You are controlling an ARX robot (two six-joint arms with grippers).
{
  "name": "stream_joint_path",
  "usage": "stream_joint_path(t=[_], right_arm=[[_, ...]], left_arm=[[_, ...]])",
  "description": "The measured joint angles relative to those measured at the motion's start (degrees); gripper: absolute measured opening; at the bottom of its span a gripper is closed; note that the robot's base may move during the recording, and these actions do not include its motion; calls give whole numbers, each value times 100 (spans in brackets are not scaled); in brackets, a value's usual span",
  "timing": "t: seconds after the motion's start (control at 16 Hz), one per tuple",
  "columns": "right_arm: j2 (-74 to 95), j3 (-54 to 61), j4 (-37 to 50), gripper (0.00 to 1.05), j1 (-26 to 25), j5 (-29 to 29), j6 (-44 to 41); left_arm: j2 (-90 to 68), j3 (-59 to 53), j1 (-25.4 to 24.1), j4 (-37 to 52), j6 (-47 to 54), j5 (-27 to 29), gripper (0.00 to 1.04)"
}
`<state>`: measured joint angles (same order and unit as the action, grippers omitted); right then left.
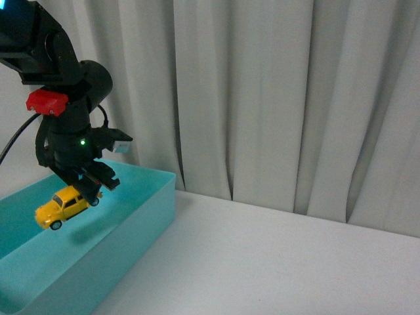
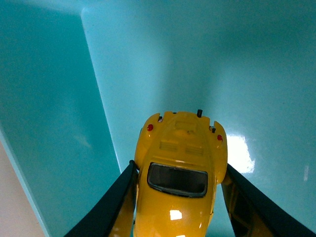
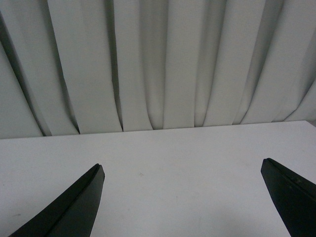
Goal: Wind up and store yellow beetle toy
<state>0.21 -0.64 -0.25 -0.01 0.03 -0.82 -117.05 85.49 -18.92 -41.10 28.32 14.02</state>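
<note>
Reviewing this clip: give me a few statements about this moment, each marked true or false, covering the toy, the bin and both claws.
1. The left claw is shut on the yellow beetle toy. True.
2. The toy is lying on the floor of the bin. False: it hangs tilted in the claw over the bin's inside, with its shadow on the floor below it.
3. The right claw is open and holds nothing. True.
4. The right claw is also over the bin. False: its wrist view shows only the white table and the curtain.
</note>
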Motion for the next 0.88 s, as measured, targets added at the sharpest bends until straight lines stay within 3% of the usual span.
stream_joint_path(t=[0.25,0.31,0.69,0.75,0.81,0.88], right_arm=[[0,0,0,98,0,0,-2],[0,0,0,98,0,0,0],[0,0,0,98,0,0,-2],[0,0,2,98,0,0,0],[0,0,2,98,0,2,-2],[0,0,0,98,0,-4,-2]], left_arm=[[4,133,96,-37,-92,-96,95],[74,138,103,0,-52,-114,100],[2356,-584,188,1193,522,-1766,98],[2811,-1224,155,2415,275,-2262,93],[3495,-2367,127,4264,-555,-2876,81],[4341,-3517,125,5488,-1379,-3106,68]])
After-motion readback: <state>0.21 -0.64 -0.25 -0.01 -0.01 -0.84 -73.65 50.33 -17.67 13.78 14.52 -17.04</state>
